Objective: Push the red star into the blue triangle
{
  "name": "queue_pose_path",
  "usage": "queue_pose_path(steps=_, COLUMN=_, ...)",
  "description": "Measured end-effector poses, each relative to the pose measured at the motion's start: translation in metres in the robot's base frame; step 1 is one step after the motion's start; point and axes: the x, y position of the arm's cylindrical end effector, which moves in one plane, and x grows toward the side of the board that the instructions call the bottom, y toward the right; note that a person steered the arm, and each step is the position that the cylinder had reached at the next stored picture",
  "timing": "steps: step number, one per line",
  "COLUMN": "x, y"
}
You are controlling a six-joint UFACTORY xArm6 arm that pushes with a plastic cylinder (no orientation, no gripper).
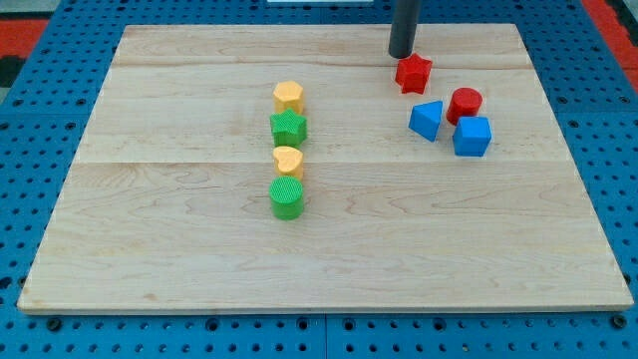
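Observation:
The red star (413, 74) lies near the view's top right on the wooden board. My tip (401, 54) is just above it and slightly left, touching or nearly touching its upper edge. The blue triangle (427, 120) lies a short way below the star, slightly right. There is a small gap of board between the star and the triangle.
A red cylinder (464, 104) and a blue cube (473, 137) sit right of the triangle, close together. A column at the board's middle holds a yellow hexagon (288, 97), green star (288, 127), yellow heart (287, 161) and green cylinder (286, 197). The board's top edge (299, 26) is near my tip.

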Motion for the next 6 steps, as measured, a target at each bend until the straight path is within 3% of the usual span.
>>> queue_pose_path(steps=2, x=0.056, y=0.004)
queue_pose_path(steps=4, x=0.052, y=-0.026)
queue_pose_path(steps=6, x=0.074, y=0.008)
